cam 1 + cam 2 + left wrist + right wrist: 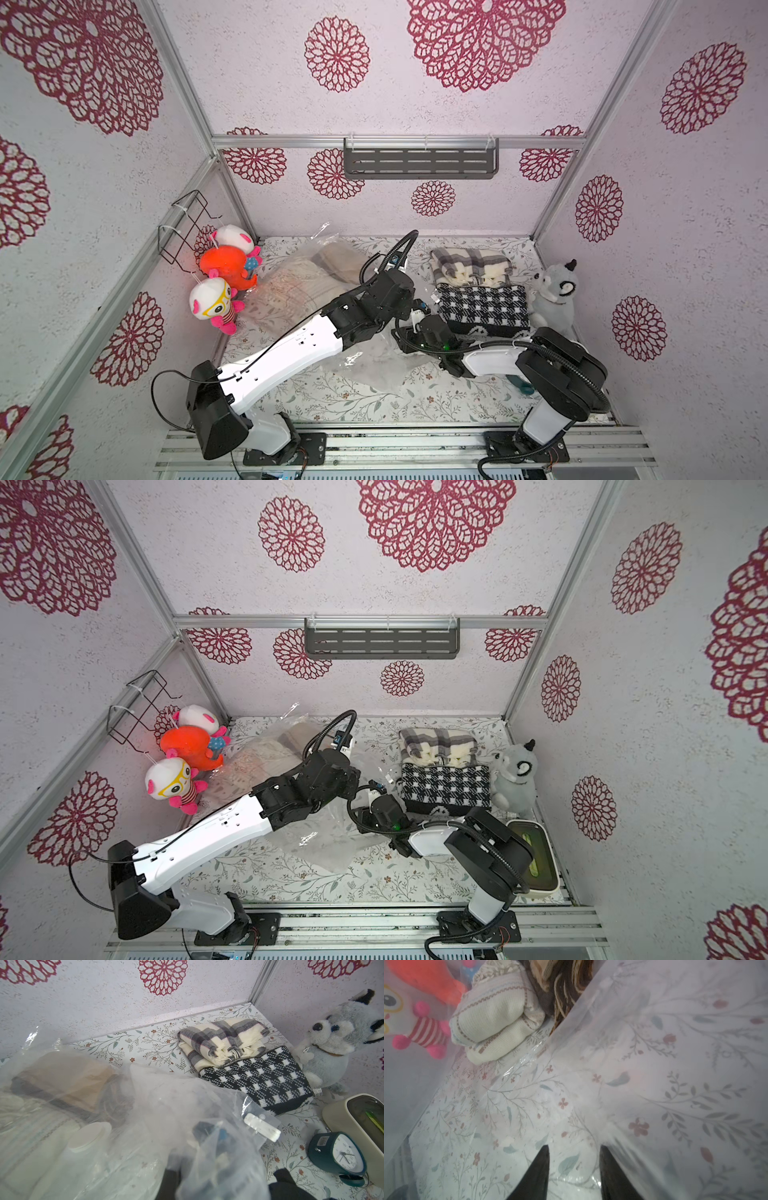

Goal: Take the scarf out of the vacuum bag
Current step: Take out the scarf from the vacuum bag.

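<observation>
The vacuum bag [365, 365] is a large clear crinkled sack lying from the back left to the table's middle. Its round white valve cap [89, 1136] faces up. Inside it lie a folded cream knitted scarf [494, 1022] and, behind that, a brown patterned scarf [562, 985]; both also show in a top view, the cream scarf [291, 286] and the brown scarf [336, 257]. My left gripper [187, 1180] is shut on a bunched fold of the bag's film. My right gripper [574, 1159] is inside the bag's mouth, open, with nothing between its fingers, well short of the cream scarf.
A grey plaid scarf [469, 266] and a black-and-white check scarf [482, 307] lie outside the bag at the back right, beside a grey plush husky [552, 291]. A teal alarm clock [336, 1153] and a cream box [536, 854] stand front right. Plush dolls [224, 274] crowd the left wall.
</observation>
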